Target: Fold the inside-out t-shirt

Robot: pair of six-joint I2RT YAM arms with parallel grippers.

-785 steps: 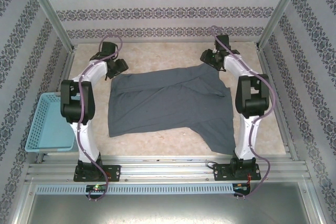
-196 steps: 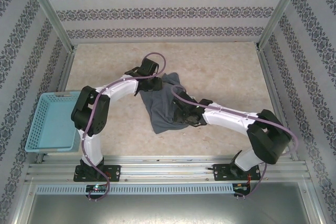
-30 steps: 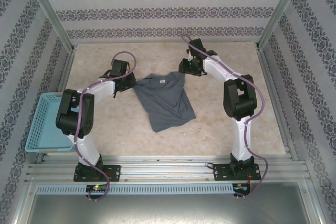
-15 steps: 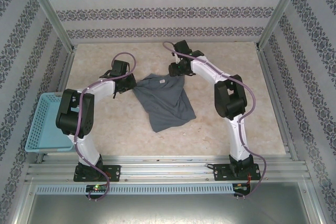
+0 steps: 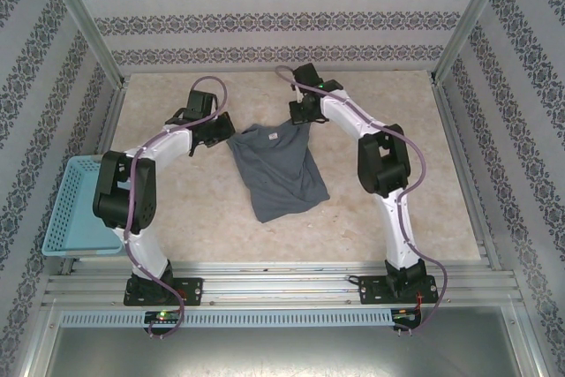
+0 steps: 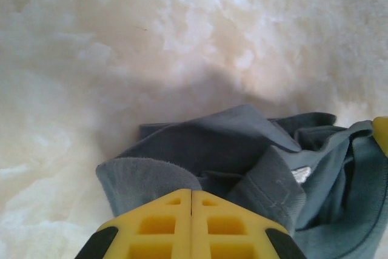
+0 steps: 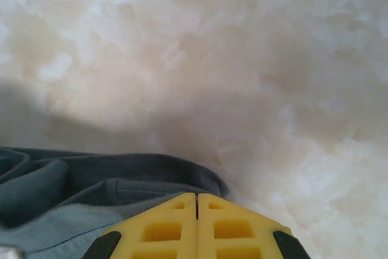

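Toward the far edge of the table [image 5: 397,183], seen from above, the t-shirt [image 5: 278,174] lies in a narrow, partly folded shape, collar end far and tail slanting toward the near edge. A second ago the right arm reached in from the near right side with its fingers apart. Now the right gripper [image 5: 300,119] has swung left onto the shirt's far right corner and closed. The left gripper [image 5: 222,132], already shut on the far left corner, has drawn slightly farther from the near edge. With both far corners held, I judge the shirt ready to be lifted or stretched for the next fold. A small pale label [image 5: 272,136] shows near the collar, and a light-blue mesh basket [image 5: 84,209] sits off the table's left edge.

From the left wrist, the left gripper [image 6: 191,193] shows two yellow, ribbed fingers pressed together, with a fuzzy raw-looking flap of cloth caught at their tips. The t-shirt [image 6: 230,144] beyond is soft slate-grey knit, bunched in loose folds with a stitched hem, on a pale mottled table [image 6: 121,40].

From the right wrist, the right gripper [image 7: 196,197] also has its yellow fingers pressed together, apparently pinching a rounded doubled hem. The t-shirt [image 7: 91,180] trails left in smooth layers, over the same cloudy cream table [image 7: 242,59].
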